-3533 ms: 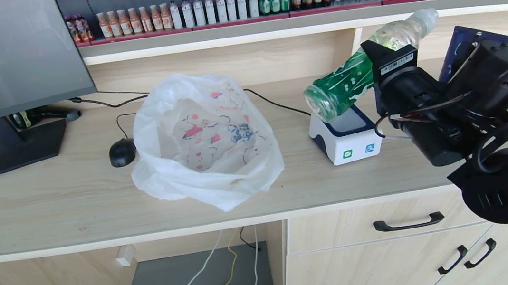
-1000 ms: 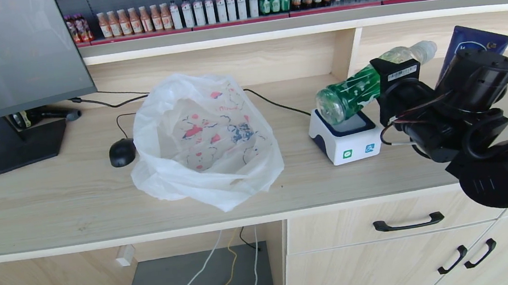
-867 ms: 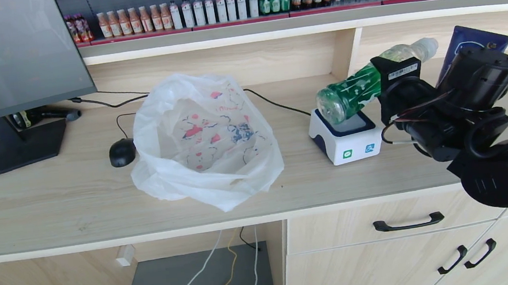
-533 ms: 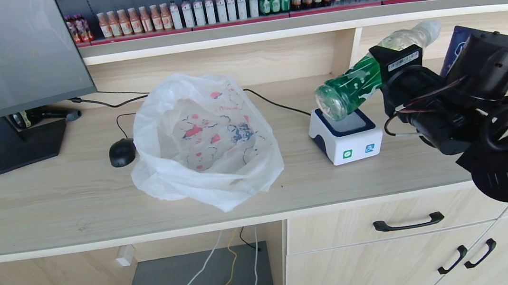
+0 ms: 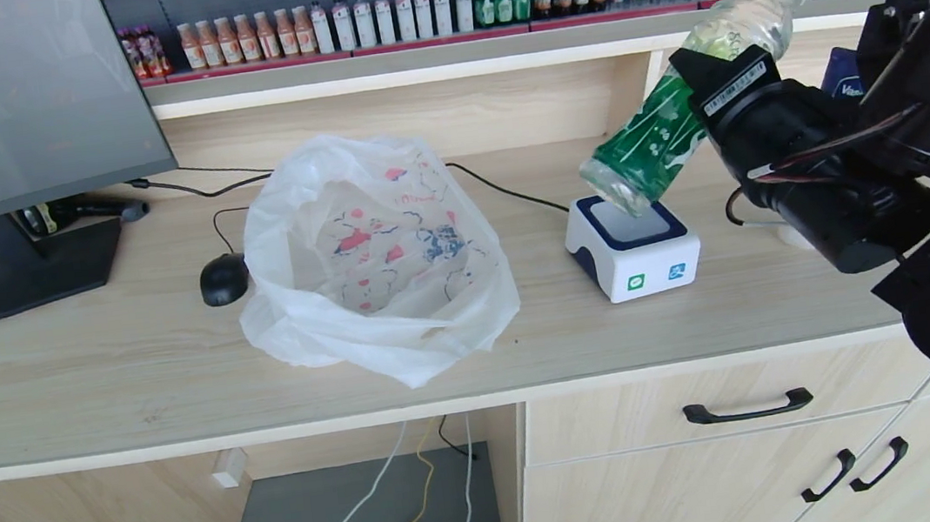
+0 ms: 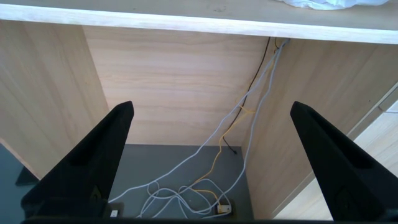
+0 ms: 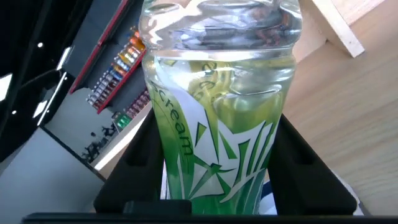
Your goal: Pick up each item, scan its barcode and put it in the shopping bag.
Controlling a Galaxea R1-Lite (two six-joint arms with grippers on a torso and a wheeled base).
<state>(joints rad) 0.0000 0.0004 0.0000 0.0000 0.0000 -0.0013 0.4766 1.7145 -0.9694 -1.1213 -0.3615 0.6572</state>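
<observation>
Bottle [image 5: 658, 129] has tilted steeper above scanner [image 5: 635, 250].

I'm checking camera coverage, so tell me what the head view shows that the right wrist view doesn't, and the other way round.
Head view: the shopping bag, the mouse and the drawers below the counter. Right wrist view: both fingers seen close, flanking the label. Shared: the green bottle, tilted and held by the right gripper, and the drinks shelf behind.
</observation>
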